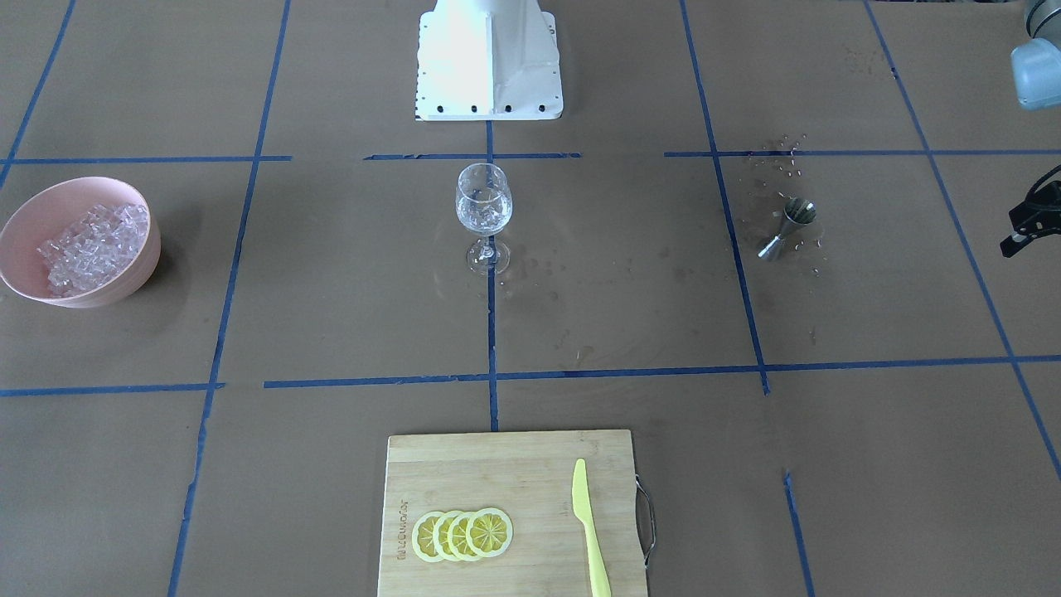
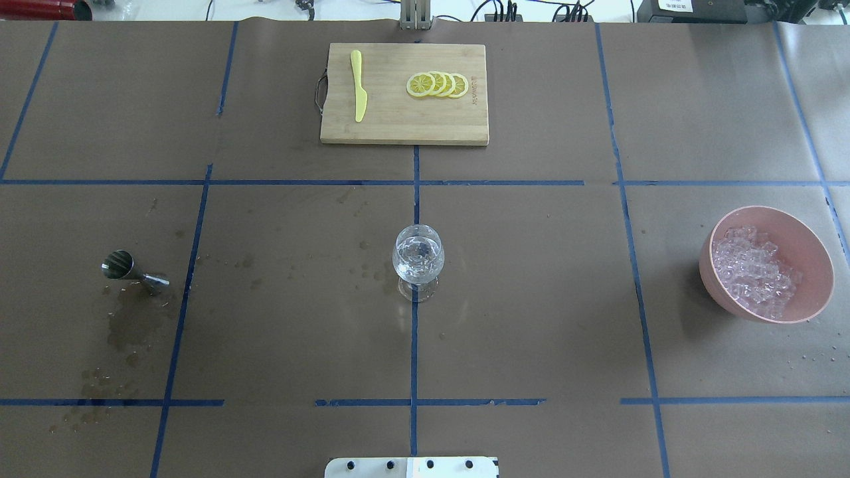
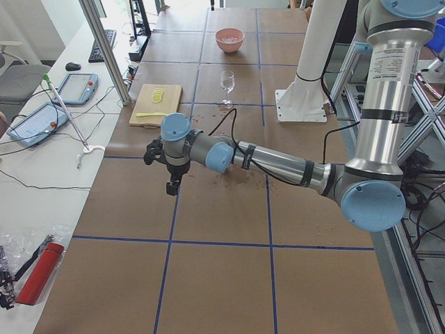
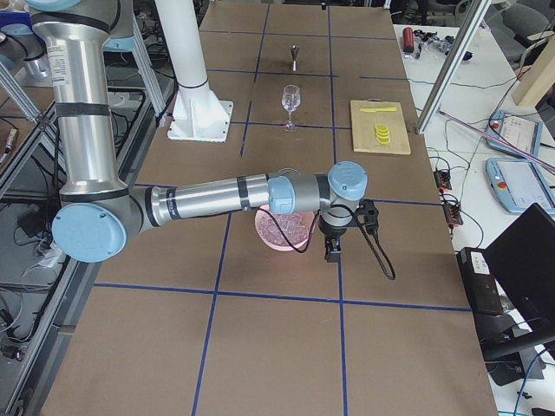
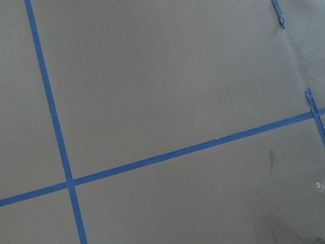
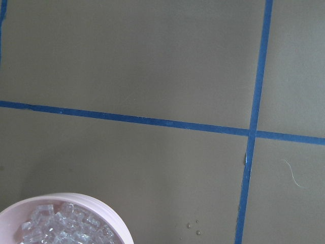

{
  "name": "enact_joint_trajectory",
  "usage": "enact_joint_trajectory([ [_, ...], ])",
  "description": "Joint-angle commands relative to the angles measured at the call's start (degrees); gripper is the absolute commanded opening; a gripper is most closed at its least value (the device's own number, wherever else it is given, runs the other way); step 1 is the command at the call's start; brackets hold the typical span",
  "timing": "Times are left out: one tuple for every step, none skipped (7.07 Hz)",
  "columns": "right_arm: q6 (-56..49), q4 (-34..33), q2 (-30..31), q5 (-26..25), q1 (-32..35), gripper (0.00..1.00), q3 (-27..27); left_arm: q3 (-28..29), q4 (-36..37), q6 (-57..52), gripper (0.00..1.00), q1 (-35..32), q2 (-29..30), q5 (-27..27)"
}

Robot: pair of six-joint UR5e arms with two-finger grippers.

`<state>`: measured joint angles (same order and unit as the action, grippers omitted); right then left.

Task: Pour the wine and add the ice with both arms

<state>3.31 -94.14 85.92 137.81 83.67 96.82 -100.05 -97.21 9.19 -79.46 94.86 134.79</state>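
The brown bench (image 2: 531, 318) carries everything. The left arm (image 3: 278, 161) stretches low across the middle of the left side view, and its left gripper (image 3: 172, 186) hangs over bare paper. The right arm (image 4: 217, 201) reaches out likewise in the right side view, with the right gripper (image 4: 332, 250) above the bench just beside the pink bowl (image 1: 133, 278). I cannot tell whether either set of fingers is spread or pressed together.

A cutting board (image 2: 398, 119) sits at the top centre of the overhead view. The bowl, at that view's right, holds the heap of ice (image 2: 754, 272). The wine glass (image 2: 418, 260) stands upright at centre with clear contents, seemingly some cubes among them. The jigger (image 2: 133, 272) stands upright at the left amid damp spots.

From this, pouring looks finished, and adding ice is either in hand or done. A further move would call for the right gripper to drop into the bowl, pinch cubes and carry them to the glass.
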Motion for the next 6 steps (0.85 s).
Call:
enact_joint_trajectory([
  [0.0, 0.1, 0.4, 0.1, 0.0, 1.00, 0.5, -1.0, -4.0, -0.1, 1.00, -0.3, -3.3, -0.1],
  [-0.2, 0.1, 0.7, -0.3, 0.0, 1.00, 0.0, -1.0, -9.4, -0.2, 1.00, -0.4, -5.5, 0.2],
  [-0.2, 0.1, 0.5, -0.4, -0.1, 1.00, -0.1, -1.2, -13.9, -0.4, 1.00, -0.3, -8.5, 0.3],
  [-0.2, 0.1, 0.5, -0.4, -0.1, 1.00, -0.1, -1.2, -16.9, -0.3, 1.00, -0.3, -10.6, 0.3],
  [-0.2, 0.1, 0.4, -0.4, -0.1, 1.00, -0.1, -0.6, -19.7, -0.5, 1.00, -0.2, -12.6, 0.2],
  [-0.2, 0.1, 0.4, -1.1, -0.1, 1.00, -0.1, 0.2, -22.7, 0.0, 1.00, -0.1, -13.0, 0.2],
])
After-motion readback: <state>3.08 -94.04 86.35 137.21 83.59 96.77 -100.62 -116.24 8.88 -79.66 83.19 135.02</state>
